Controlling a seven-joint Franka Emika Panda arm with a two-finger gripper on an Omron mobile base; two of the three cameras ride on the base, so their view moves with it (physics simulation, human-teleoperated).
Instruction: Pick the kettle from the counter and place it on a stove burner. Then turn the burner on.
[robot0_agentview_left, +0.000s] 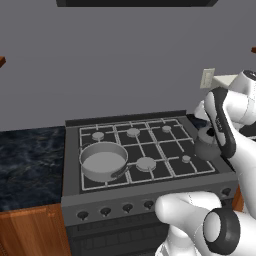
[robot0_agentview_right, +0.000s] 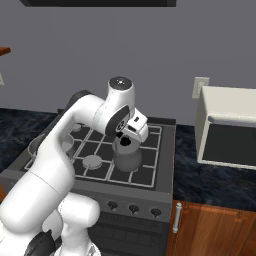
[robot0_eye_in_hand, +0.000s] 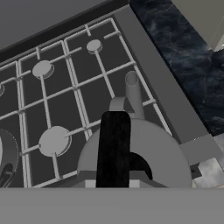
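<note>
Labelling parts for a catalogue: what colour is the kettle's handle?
Black, on the grey kettle; its handle shows best in the hand view.

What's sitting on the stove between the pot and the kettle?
Between the pot and the kettle, the left base view shows a wide burner cap under grate lines.
</note>
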